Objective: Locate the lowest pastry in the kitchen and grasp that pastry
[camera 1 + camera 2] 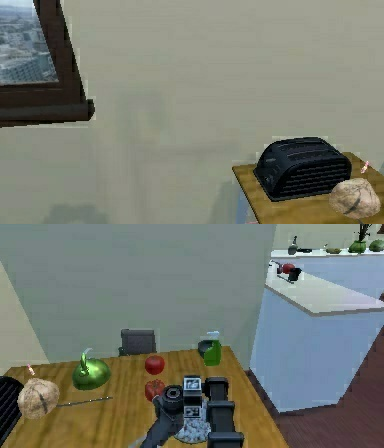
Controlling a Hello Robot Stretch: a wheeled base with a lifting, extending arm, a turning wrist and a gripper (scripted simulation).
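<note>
A lumpy, pale brown round thing, likely the pastry point(39, 398), lies on the wooden table point(120, 419) at the arm side view's left. The same lump point(354, 197) sits on the table's corner point(248, 180) at the forward view's lower right. My arm's dark bar point(224, 422) rises from the bottom edge, with two white marked squares point(191, 383) at its end. The gripper point(153, 436) hangs low over the tabletop, well to the right of the lump. A red thing point(155, 390) and a grey patch point(187, 430) lie close by it, so I cannot tell whether it holds anything.
A black toaster point(301, 168) stands behind the lump. On the table are a green round gourd-like thing point(90, 375), a red fruit point(155, 365), a green bottle point(210, 348) and a thin rod point(85, 402). A dark chair back point(138, 341) stands behind. A white counter point(325, 299) rises at right; a dark-framed window point(40, 60) is upper left.
</note>
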